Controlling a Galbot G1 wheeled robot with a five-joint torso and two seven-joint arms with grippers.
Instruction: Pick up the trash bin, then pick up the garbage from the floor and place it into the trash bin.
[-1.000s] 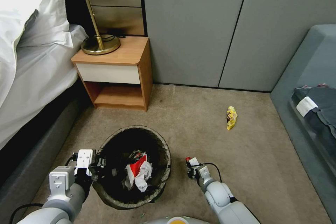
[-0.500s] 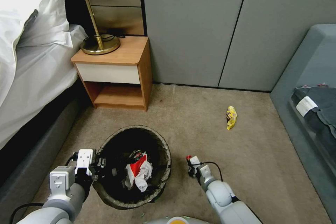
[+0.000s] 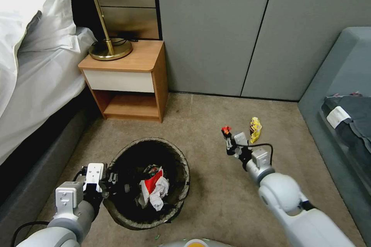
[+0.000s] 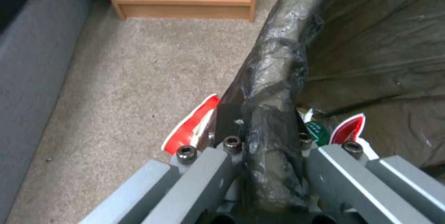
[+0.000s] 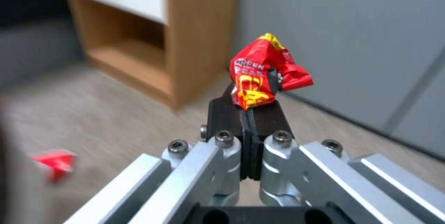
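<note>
One trash bin point(image 3: 148, 183), its lined rim clamped between the left gripper's point(image 4: 266, 144) jaws. Two grippers, the right gripper point(image 5: 252, 107) the other. One red wrapper point(image 5: 262, 76) pinched between the right jaws. One yellow wrapper point(image 3: 255, 129) on the carpet just beyond them. One red-white wrapper point(image 3: 151, 183) and one white tissue point(image 3: 159, 197) inside the bin, past the left jaws.

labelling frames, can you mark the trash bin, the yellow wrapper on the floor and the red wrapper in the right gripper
trash bin point(image 3: 181, 164): head view, bag-covered rim.
yellow wrapper point(image 3: 255, 129): head view, its middle.
red wrapper point(image 5: 252, 78): right wrist view, printed front.
</note>
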